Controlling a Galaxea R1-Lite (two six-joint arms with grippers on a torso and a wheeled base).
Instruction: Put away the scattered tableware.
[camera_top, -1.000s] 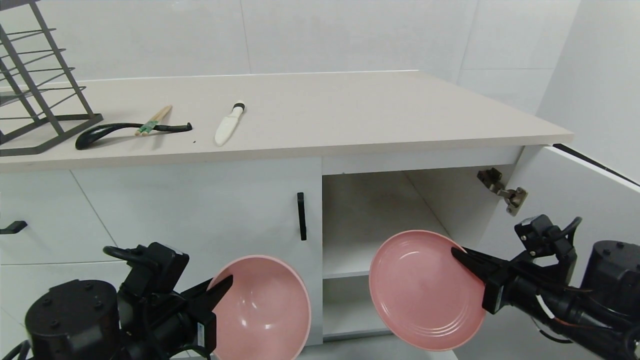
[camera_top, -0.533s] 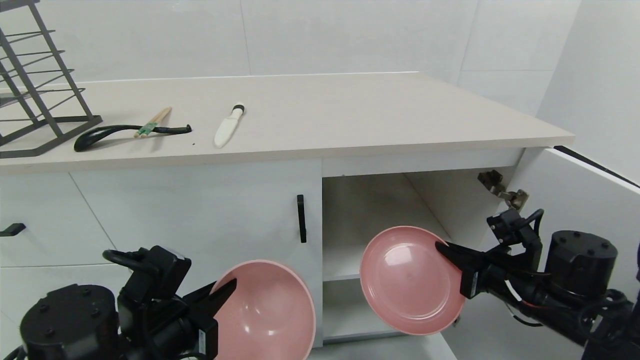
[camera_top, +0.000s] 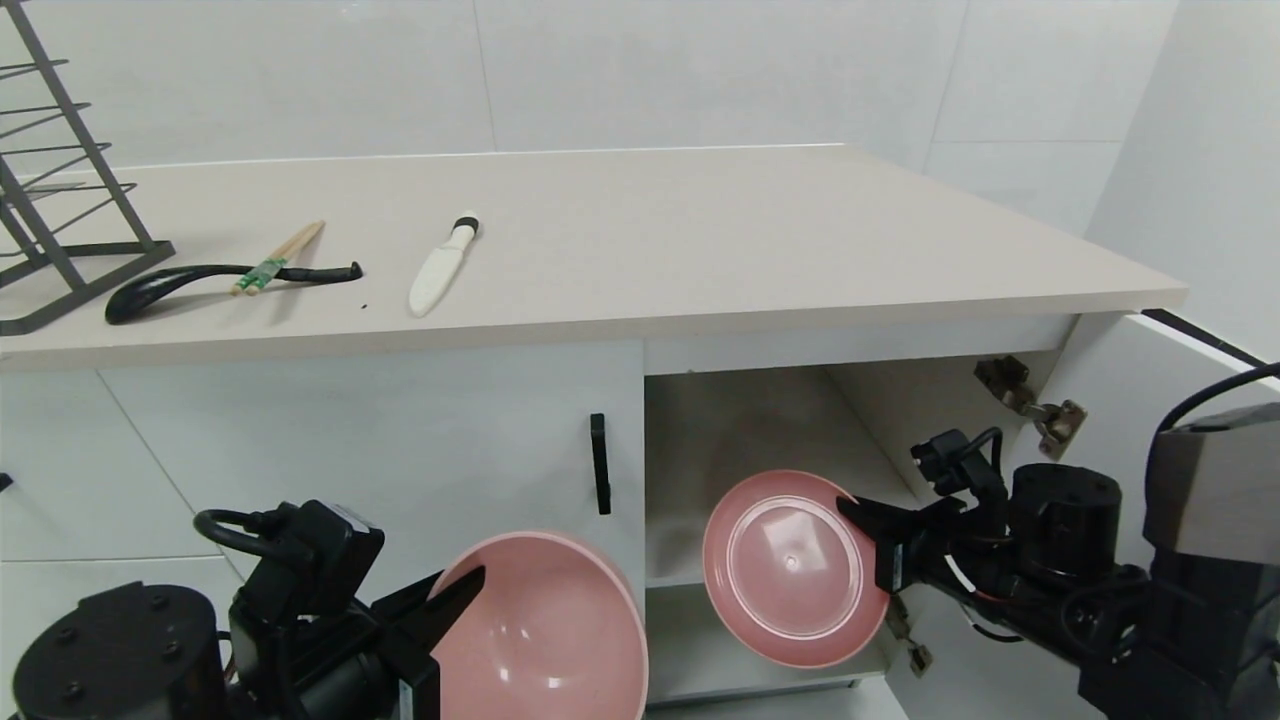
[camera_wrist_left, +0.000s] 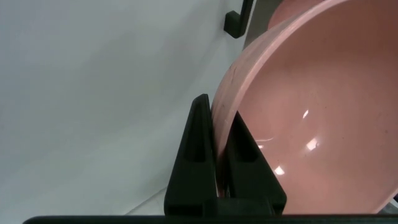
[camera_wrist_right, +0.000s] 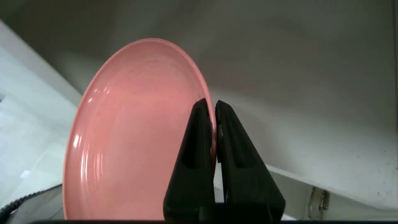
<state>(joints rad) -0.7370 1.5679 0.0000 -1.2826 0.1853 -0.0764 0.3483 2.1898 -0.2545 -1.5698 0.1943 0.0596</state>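
Left end effector (camera_top: 468, 582) clamped on bowl (camera_top: 545, 630) rim, low before the closed door (camera_top: 400, 440); right end effector (camera_top: 850, 506) pinched on plate (camera_top: 790, 570) rim, upright at the open cabinet (camera_top: 740, 420) mouth. Lying on desk (camera_top: 650, 230): ladle (camera_top: 170, 288), chopsticks (camera_top: 278, 258), knife (camera_top: 438, 272).

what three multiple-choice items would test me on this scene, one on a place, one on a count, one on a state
1. Where is the round flat pink plastic plate? A on the countertop; B before the open white cabinet, in the right claw; C in the wire rack.
2. How many pink dishes do the claws hold in all? A one; B two; C three.
3. The white cabinet door beside the plate is: A swung open; B shut; C removed.

1 B: the right claw pinches its rim before the opening.
2 B: the plate, plus the deep pink plastic bowl in the left claw.
3 A: its metal hinge is exposed.
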